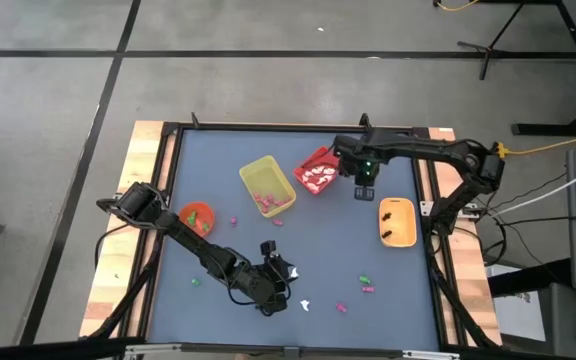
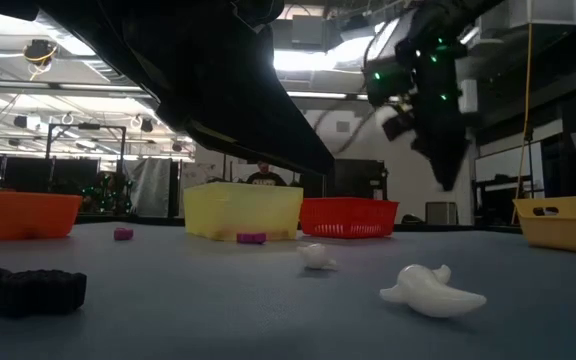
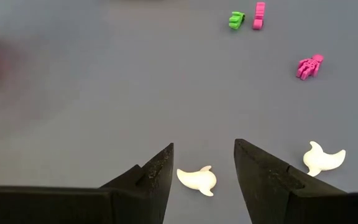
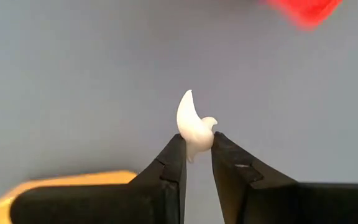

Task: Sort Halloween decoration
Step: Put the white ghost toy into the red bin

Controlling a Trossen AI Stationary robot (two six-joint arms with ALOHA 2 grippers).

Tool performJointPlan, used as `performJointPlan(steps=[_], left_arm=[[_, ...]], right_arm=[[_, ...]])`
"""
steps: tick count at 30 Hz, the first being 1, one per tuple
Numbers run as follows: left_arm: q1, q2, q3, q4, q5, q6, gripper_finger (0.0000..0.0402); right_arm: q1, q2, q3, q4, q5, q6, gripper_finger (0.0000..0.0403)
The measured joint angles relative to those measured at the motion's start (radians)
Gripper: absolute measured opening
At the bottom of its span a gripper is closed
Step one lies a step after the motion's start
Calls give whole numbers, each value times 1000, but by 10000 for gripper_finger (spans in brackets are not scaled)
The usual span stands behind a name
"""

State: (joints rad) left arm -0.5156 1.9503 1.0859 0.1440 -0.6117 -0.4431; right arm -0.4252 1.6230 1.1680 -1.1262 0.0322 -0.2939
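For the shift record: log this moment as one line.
left end effector: open over white ghost | right end effector: shut on white ghost trinket, near red bin

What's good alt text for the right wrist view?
The right gripper pinches a small white ghost trinket between its two dark fingertips, above the grey-blue table. A blurred red bin shows at one corner and a blurred orange-yellow shape at another.

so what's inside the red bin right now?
The red bin holds a cluster of white trinkets, seen from above. How many, and whether anything lies beneath them, can't be made out. From table height its wall hides the contents entirely.
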Motion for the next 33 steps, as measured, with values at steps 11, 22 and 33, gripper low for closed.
performJointPlan(steps=[11, 22, 33], left_arm=[[0, 0, 0, 0, 0, 0, 153], [0, 0, 0, 0, 0, 0, 153], [0, 0, 0, 0, 0, 0, 153]], right_arm=[[0, -2, 104, 285, 0, 0, 58], [-1, -2, 104, 422, 0, 0, 58], [-1, -2, 104, 418, 0, 0, 58]])
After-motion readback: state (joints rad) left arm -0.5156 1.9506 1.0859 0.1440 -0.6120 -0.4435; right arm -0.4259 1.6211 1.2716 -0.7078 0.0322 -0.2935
